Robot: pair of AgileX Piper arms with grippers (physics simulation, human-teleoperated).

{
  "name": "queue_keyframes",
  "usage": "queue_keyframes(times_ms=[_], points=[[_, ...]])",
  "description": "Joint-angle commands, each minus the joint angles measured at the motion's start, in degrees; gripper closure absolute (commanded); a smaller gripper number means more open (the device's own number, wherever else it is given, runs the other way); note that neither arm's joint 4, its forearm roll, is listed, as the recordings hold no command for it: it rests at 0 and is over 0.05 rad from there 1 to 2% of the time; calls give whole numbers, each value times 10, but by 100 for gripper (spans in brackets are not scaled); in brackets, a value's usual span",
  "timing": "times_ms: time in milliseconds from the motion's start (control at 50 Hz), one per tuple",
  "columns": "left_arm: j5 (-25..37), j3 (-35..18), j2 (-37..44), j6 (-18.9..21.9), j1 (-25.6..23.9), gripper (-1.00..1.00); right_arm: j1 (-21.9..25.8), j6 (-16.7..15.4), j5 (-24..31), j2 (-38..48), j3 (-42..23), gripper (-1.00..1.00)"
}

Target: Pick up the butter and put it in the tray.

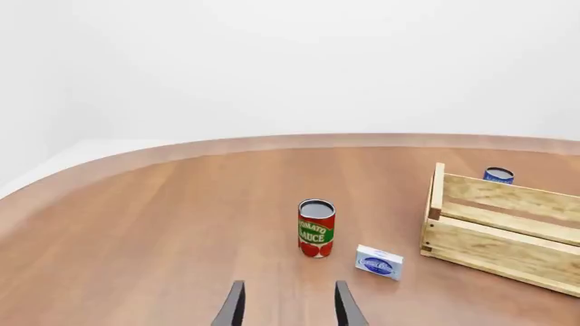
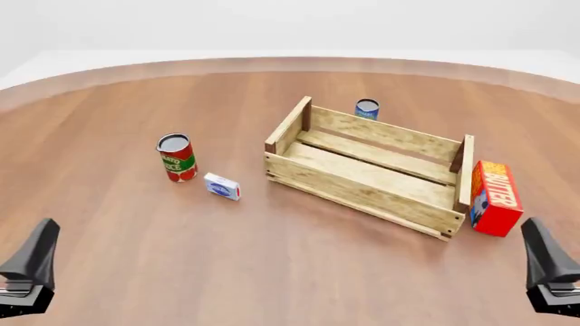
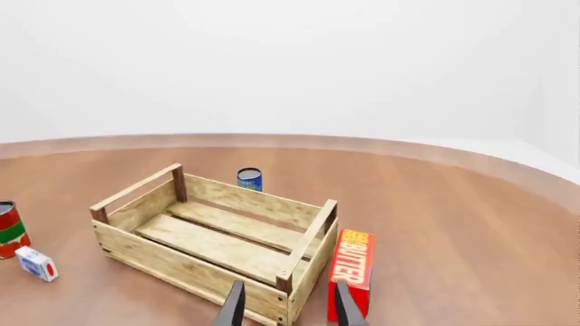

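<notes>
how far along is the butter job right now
Nothing looks done yet. The butter stands on the table just outside the tray, against its right end, and the tray holds nothing. Nothing is in hand: the left tool and right tool are both open and hold nothing, with the right one nearer the butter. Left: reach, grip, lift and set the butter inside.

The left gripper (image 2: 27, 268) sits low at the near left edge and the right gripper (image 2: 548, 272) at the near right, well apart; both have fingers parted, holding nothing.
</notes>
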Motion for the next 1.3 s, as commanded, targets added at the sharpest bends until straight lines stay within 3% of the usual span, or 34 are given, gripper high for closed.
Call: queue_keyframes(times_ms=[20,420,520,740,960,1300], points=[[0,0,0,0,0,-100,-6,5,1,0,-5,-100],[0,0,0,0,0,-100,-31,13,4,8,-10,-100],[0,0,0,0,0,-100,-50,35,10,20,-27,-100],[0,0,0,0,0,-100,-68,3,5,56,-34,-100],[0,0,0,0,0,-100,-101,5,18,53,-43,-100],[0,0,0,0,0,-100,-132,-5,-31,115,-33,-100]])
